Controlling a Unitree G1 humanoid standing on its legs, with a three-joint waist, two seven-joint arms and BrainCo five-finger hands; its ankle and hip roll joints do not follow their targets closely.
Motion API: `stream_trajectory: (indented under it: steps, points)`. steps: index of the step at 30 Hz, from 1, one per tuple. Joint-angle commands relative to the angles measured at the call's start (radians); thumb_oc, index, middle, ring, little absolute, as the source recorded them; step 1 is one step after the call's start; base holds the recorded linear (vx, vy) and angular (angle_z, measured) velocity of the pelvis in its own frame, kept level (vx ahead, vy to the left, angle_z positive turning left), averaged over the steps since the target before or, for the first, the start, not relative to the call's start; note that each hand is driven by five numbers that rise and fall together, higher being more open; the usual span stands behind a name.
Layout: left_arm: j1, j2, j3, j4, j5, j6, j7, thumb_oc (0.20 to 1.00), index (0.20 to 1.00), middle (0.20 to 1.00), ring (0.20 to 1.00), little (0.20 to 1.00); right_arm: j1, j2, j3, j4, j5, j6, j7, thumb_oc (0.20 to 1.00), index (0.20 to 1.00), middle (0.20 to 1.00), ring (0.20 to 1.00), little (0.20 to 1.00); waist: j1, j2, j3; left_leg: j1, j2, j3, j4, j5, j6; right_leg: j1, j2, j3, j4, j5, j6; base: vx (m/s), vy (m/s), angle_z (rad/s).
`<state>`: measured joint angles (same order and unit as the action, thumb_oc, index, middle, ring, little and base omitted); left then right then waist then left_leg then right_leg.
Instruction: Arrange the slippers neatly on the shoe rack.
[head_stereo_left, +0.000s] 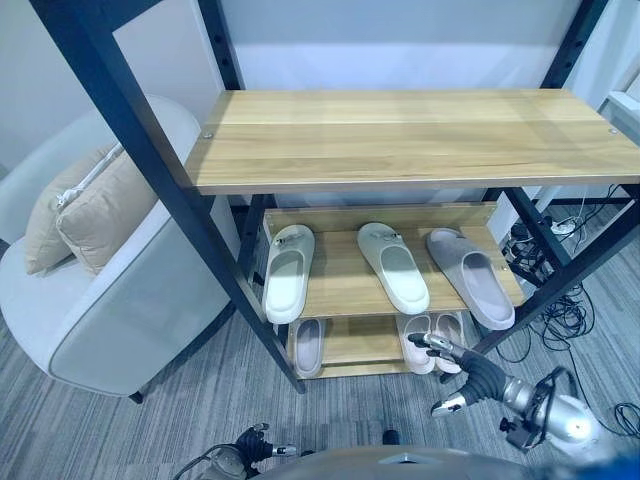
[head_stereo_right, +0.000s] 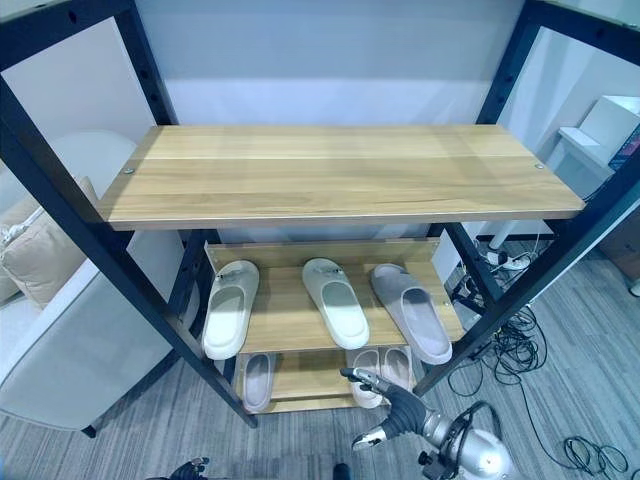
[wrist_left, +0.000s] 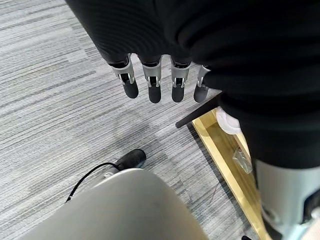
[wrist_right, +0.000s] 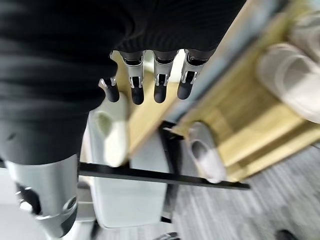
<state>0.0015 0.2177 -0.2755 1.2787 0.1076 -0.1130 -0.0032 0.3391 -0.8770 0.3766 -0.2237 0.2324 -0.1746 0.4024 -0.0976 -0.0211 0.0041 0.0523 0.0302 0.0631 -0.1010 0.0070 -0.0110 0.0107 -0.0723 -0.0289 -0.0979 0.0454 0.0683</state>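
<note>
The shoe rack (head_stereo_left: 400, 140) has a black frame and wooden shelves, and its top shelf is bare. On the middle shelf lie a white slipper (head_stereo_left: 288, 272) at the left, another white slipper (head_stereo_left: 393, 265) in the middle and a grey slipper (head_stereo_left: 470, 276) at the right, all angled differently. The bottom shelf holds a pale single slipper (head_stereo_left: 308, 346) at the left and a pale pair (head_stereo_left: 432, 338) at the right. My right hand (head_stereo_left: 455, 375) hovers open just in front of that pair, holding nothing. My left hand (head_stereo_left: 250, 445) hangs low over the carpet, its fingers (wrist_left: 152, 85) straight.
A white armchair (head_stereo_left: 120, 300) with beige cushions (head_stereo_left: 95, 210) stands close to the rack's left side. Cables and a power strip (head_stereo_left: 545, 235) lie on the floor to the right of the rack. Grey carpet (head_stereo_left: 200, 400) runs in front.
</note>
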Motion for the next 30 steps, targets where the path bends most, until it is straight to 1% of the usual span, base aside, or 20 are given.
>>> stream_trajectory:
  steps: [1, 2, 3, 4, 5, 6, 7, 9, 10, 11, 12, 13, 15, 18, 20, 27, 30]
  points:
    - [-0.057, -0.014, 0.000, 0.058, 0.003, -0.038, -0.027, 1.000, 1.000, 1.000, 1.000, 1.000, -0.082, 0.026, -0.024, -0.032, 0.152, -0.053, 0.023, 1.000, 1.000, 1.000, 1.000, 1.000, 0.023, -0.022, 0.007, 0.008, 0.040, 0.009, 0.014, -0.036, -0.039, 0.044, -0.078, 0.006, 0.011, -0.043, 0.097, 0.04, -0.005, 0.04]
    - [-0.058, -0.018, 0.000, 0.059, -0.003, -0.036, -0.025, 1.000, 1.000, 1.000, 1.000, 1.000, -0.092, 0.050, -0.050, -0.034, 0.144, -0.058, -0.005, 1.000, 1.000, 1.000, 1.000, 1.000, 0.024, -0.020, 0.006, 0.008, 0.041, 0.010, 0.014, -0.035, -0.038, 0.044, -0.078, 0.006, 0.011, -0.043, 0.097, 0.05, -0.001, 0.05]
    - [-0.054, -0.029, 0.003, 0.059, -0.011, -0.035, -0.022, 1.000, 1.000, 1.000, 1.000, 1.000, -0.128, 0.113, -0.091, 0.003, 0.076, -0.080, -0.076, 1.000, 1.000, 1.000, 1.000, 1.000, 0.025, -0.016, 0.004, 0.007, 0.041, 0.010, 0.014, -0.034, -0.036, 0.043, -0.078, 0.006, 0.011, -0.043, 0.096, 0.04, 0.001, 0.05]
    - [-0.048, -0.041, 0.003, 0.058, -0.006, -0.033, -0.018, 1.000, 1.000, 1.000, 1.000, 1.000, -0.182, 0.181, -0.124, 0.065, -0.051, -0.095, -0.157, 1.000, 1.000, 1.000, 1.000, 1.000, 0.032, -0.013, 0.002, 0.006, 0.041, 0.007, 0.014, -0.036, -0.033, 0.044, -0.077, 0.003, 0.011, -0.044, 0.094, 0.04, 0.001, -0.02]
    - [-0.046, -0.045, 0.004, 0.058, -0.003, -0.031, -0.015, 1.000, 1.000, 1.000, 1.000, 1.000, -0.207, 0.203, -0.133, 0.089, -0.118, -0.101, -0.194, 1.000, 1.000, 1.000, 1.000, 1.000, 0.035, -0.012, 0.003, 0.005, 0.040, 0.006, 0.014, -0.037, -0.032, 0.044, -0.078, 0.001, 0.011, -0.045, 0.094, 0.03, -0.007, -0.04]
    - [-0.043, -0.051, 0.005, 0.058, 0.006, -0.027, -0.014, 1.000, 1.000, 1.000, 1.000, 1.000, -0.247, 0.219, -0.141, 0.150, -0.246, -0.101, -0.251, 1.000, 1.000, 1.000, 1.000, 1.000, 0.045, -0.011, 0.003, 0.001, 0.039, -0.001, 0.014, -0.036, -0.030, 0.042, -0.077, -0.005, 0.011, -0.046, 0.092, 0.00, 0.000, 0.00]
    - [-0.044, -0.051, 0.005, 0.059, 0.006, -0.027, -0.014, 1.000, 1.000, 1.000, 1.000, 1.000, -0.250, 0.220, -0.139, 0.152, -0.248, -0.102, -0.253, 1.000, 1.000, 1.000, 1.000, 1.000, 0.044, -0.012, 0.003, 0.001, 0.039, -0.001, 0.014, -0.036, -0.030, 0.042, -0.077, -0.005, 0.011, -0.046, 0.092, 0.02, -0.012, 0.06]
    - [-0.048, -0.052, -0.006, 0.060, 0.033, -0.019, -0.012, 1.000, 1.000, 1.000, 1.000, 1.000, -0.353, 0.232, -0.122, 0.299, -0.472, -0.082, -0.366, 1.000, 1.000, 1.000, 1.000, 1.000, 0.068, -0.014, 0.006, -0.010, 0.038, -0.019, 0.014, -0.035, -0.029, 0.043, -0.075, -0.023, 0.011, -0.049, 0.088, 0.01, -0.020, 0.17]
    - [-0.048, -0.052, -0.006, 0.060, 0.033, -0.019, -0.012, 1.000, 1.000, 1.000, 1.000, 1.000, -0.353, 0.232, -0.122, 0.299, -0.472, -0.082, -0.366, 1.000, 1.000, 1.000, 1.000, 1.000, 0.068, -0.014, 0.006, -0.010, 0.038, -0.019, 0.014, -0.035, -0.029, 0.043, -0.075, -0.023, 0.011, -0.049, 0.088, 0.03, -0.020, 0.16]
    - [-0.051, -0.048, -0.013, 0.060, 0.043, -0.015, -0.011, 1.000, 1.000, 1.000, 1.000, 1.000, -0.412, 0.247, -0.099, 0.416, -0.553, -0.058, -0.417, 1.000, 1.000, 1.000, 1.000, 1.000, 0.082, -0.017, 0.006, -0.016, 0.037, -0.031, 0.014, -0.031, -0.030, 0.046, -0.074, -0.038, 0.011, -0.051, 0.087, 0.03, -0.011, 0.15]
    - [-0.051, -0.045, -0.013, 0.060, 0.046, -0.014, -0.010, 1.000, 1.000, 1.000, 1.000, 1.000, -0.429, 0.252, -0.097, 0.442, -0.574, -0.051, -0.431, 1.000, 1.000, 1.000, 1.000, 1.000, 0.086, -0.019, 0.008, -0.018, 0.037, -0.036, 0.014, -0.031, -0.030, 0.049, -0.074, -0.043, 0.011, -0.052, 0.086, 0.04, -0.013, 0.26]
    - [-0.050, -0.040, -0.014, 0.060, 0.049, -0.013, -0.008, 1.000, 1.000, 1.000, 1.000, 1.000, -0.458, 0.249, -0.090, 0.498, -0.631, -0.038, -0.466, 1.000, 1.000, 1.000, 1.000, 1.000, 0.098, -0.021, 0.009, -0.022, 0.036, -0.044, 0.014, -0.029, -0.031, 0.051, -0.075, -0.051, 0.011, -0.054, 0.085, 0.02, -0.005, 0.31]
    - [-0.046, -0.032, -0.012, 0.054, 0.052, -0.012, -0.005, 1.000, 1.000, 1.000, 1.000, 1.000, -0.506, 0.232, -0.078, 0.576, -0.717, -0.013, -0.503, 1.000, 1.000, 1.000, 1.000, 1.000, 0.109, -0.023, 0.012, -0.030, 0.035, -0.055, 0.014, -0.026, -0.032, 0.051, -0.075, -0.064, 0.011, -0.056, 0.086, 0.02, 0.001, 0.31]
    - [-0.044, -0.031, -0.019, 0.053, 0.046, -0.011, -0.003, 1.000, 1.000, 1.000, 1.000, 1.000, -0.537, 0.251, -0.075, 0.663, -0.719, 0.013, -0.530, 1.000, 1.000, 1.000, 1.000, 1.000, 0.118, -0.024, 0.016, -0.040, 0.033, -0.064, 0.014, -0.023, -0.034, 0.049, -0.076, -0.075, 0.011, -0.057, 0.086, 0.01, 0.003, 0.14]
    - [-0.041, -0.031, -0.026, 0.046, 0.040, -0.013, -0.001, 1.000, 1.000, 1.000, 1.000, 1.000, -0.552, 0.248, -0.077, 0.706, -0.725, 0.028, -0.539, 1.000, 1.000, 1.000, 1.000, 1.000, 0.124, -0.023, 0.020, -0.049, 0.032, -0.071, 0.014, -0.021, -0.035, 0.047, -0.076, -0.082, 0.011, -0.059, 0.086, 0.00, 0.000, 0.00]
    - [-0.041, -0.028, -0.048, 0.036, 0.019, -0.016, 0.002, 1.000, 1.000, 1.000, 1.000, 1.000, -0.629, 0.252, -0.052, 0.849, -0.683, 0.047, -0.558, 1.000, 1.000, 1.000, 1.000, 1.000, 0.142, -0.020, 0.027, -0.071, 0.025, -0.091, 0.014, -0.014, -0.037, 0.038, -0.079, -0.096, 0.011, -0.060, 0.088, 0.01, 0.010, 0.10]
    - [-0.048, -0.025, -0.058, 0.035, 0.008, -0.019, 0.007, 1.000, 1.000, 1.000, 1.000, 1.000, -0.685, 0.258, -0.044, 0.890, -0.618, 0.046, -0.565, 1.000, 1.000, 1.000, 1.000, 1.000, 0.154, -0.017, 0.035, -0.092, 0.021, -0.102, 0.014, -0.007, -0.038, 0.022, -0.082, -0.106, 0.011, -0.057, 0.090, 0.00, 0.006, 0.01]
